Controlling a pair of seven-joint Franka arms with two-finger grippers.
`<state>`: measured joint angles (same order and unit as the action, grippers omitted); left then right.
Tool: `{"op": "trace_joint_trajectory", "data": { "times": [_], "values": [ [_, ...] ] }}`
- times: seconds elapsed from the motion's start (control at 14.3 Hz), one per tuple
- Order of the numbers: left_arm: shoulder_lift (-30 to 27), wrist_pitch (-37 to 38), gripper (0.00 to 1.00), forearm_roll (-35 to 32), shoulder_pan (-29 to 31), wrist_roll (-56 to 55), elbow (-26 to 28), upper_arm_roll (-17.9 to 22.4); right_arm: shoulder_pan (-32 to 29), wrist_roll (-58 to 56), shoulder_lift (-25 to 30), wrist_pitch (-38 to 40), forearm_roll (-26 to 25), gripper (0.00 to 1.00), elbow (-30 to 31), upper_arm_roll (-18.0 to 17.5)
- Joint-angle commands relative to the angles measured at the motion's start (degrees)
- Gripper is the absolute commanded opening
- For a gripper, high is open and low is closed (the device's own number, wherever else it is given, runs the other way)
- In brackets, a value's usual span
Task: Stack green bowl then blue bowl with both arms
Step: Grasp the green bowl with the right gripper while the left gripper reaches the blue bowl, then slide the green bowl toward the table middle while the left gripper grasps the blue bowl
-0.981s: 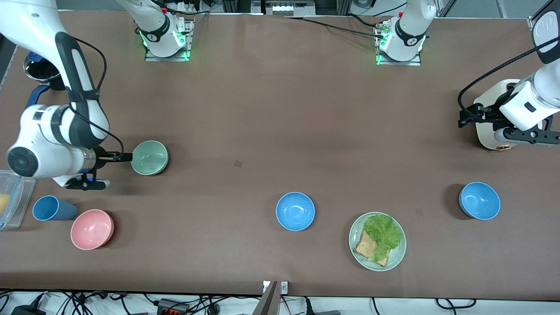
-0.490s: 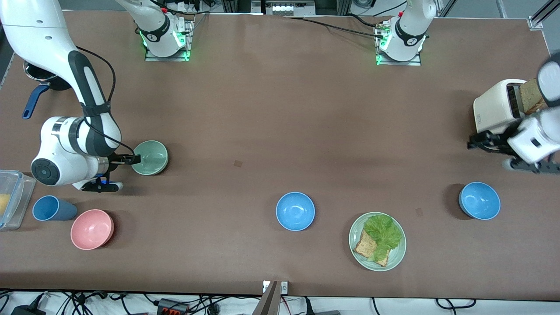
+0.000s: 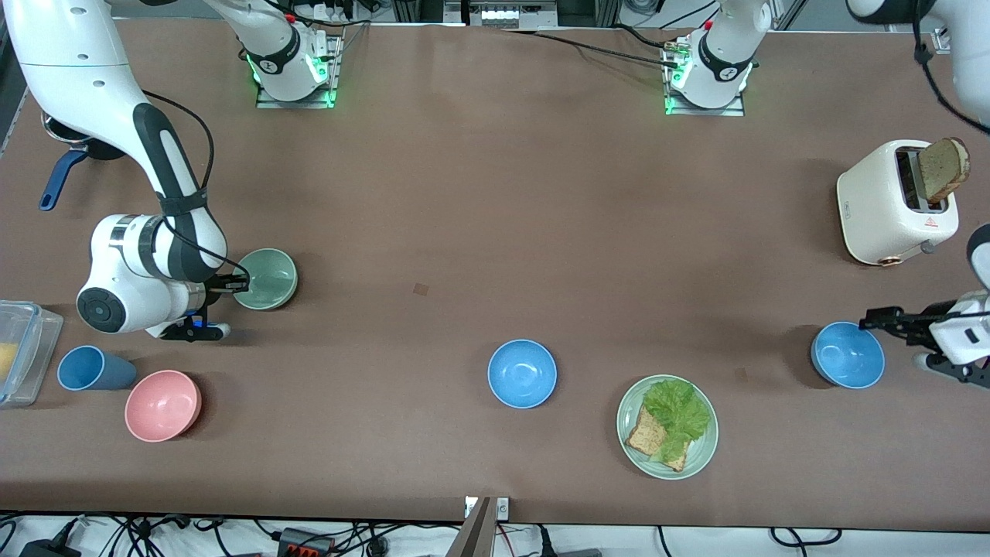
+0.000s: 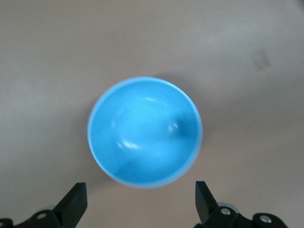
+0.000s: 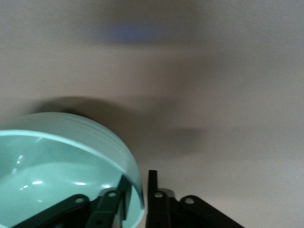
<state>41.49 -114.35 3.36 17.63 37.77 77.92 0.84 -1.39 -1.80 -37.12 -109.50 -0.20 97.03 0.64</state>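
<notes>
The green bowl [image 3: 267,278] sits upright on the table toward the right arm's end. My right gripper [image 3: 234,285] is at its rim, one finger inside and one outside, closing on the rim [image 5: 135,178]. The blue bowl [image 3: 848,354] sits upright toward the left arm's end; the left wrist view shows it from above [image 4: 145,132]. My left gripper [image 3: 874,323] is open and empty, well above the height of that bowl's rim. Its fingertips [image 4: 76,202] are spread narrower than the bowl and stand short of it.
A second blue bowl [image 3: 522,374] sits mid-table, with a green plate [image 3: 700,456] of lettuce and toast beside it. A white toaster [image 3: 882,205] holds toast. A pink bowl [image 3: 162,404], blue cup [image 3: 89,368] and clear container [image 3: 23,348] lie near the right arm.
My right gripper moved down onto the green bowl's rim. My left arm swung down from over the toaster to the blue bowl.
</notes>
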Motion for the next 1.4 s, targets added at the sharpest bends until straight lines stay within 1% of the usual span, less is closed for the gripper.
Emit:
{"op": "trace_joint_trajectory", "data": {
  "times": [0.0,0.14,0.21,0.28,0.42,0.49,0.56,0.7,0.77,0.98,1.12,1.19,1.33],
  "values": [
    [2.8,-3.8,1.0,1.2,0.2,3.7,-2.8,-0.2,-0.3,0.2,0.7,1.0,0.5,0.0,-1.3,-2.0],
    [3.8,-5.4,1.0,1.4,1.3,5.0,-2.8,-0.1,-0.4,0.2,0.9,2.2,0.5,0.0,-2.5,-4.7],
    [4.5,-5.5,1.0,1.4,1.8,5.5,-2.8,-0.1,-0.3,0.4,0.9,2.5,0.5,0.0,-3.2,-7.1],
    [5.3,-6.4,1.0,1.4,2.1,5.9,-2.8,-0.1,-0.3,0.7,0.9,2.5,1.7,0.0,-4.0,-9.7],
    [6.8,-8.7,1.0,1.7,3.0,7.8,-2.8,-0.2,0.5,5.0,0.6,2.5,4.1,0.0,-5.9,-13.9],
    [7.6,-9.6,0.98,1.9,3.5,9.0,-2.7,-0.5,2.8,7.8,0.2,2.1,4.2,0.0,-7.3,-15.5],
    [7.9,-10.3,0.95,2.3,3.5,9.6,-2.7,-0.5,6.5,11.7,0.1,1.9,4.2,0.0,-7.8,-15.6],
    [8.2,-10.4,0.82,3.0,3.6,9.9,-2.7,-0.5,13.4,19.0,-0.9,0.3,4.2,0.0,-9.0,-15.6],
    [8.6,-10.5,0.72,3.1,3.6,9.9,-2.7,-0.6,16.0,22.9,-1.5,-0.5,4.2,0.0,-9.4,-15.6],
    [8.7,-10.5,0.34,5.2,3.5,9.8,-2.7,-0.6,22.5,28.8,-2.9,-3.8,4.2,0.0,-9.5,-15.6],
    [8.3,-10.4,0.08,5.3,3.5,9.9,-2.7,-0.6,25.0,32.8,-3.6,-4.5,4.3,0.0,-9.6,-15.6],
    [8.1,-10.4,0.01,5.3,3.5,9.9,-2.7,-0.7,25.6,32.9,-3.7,-4.5,4.5,0.0,-9.6,-15.6],
    [7.9,-9.5,0.01,5.6,3.6,9.8,-2.7,-1.4,26.8,33.0,-4.1,-4.5,5.8,0.0,-9.6,-15.7]
  ]
}}
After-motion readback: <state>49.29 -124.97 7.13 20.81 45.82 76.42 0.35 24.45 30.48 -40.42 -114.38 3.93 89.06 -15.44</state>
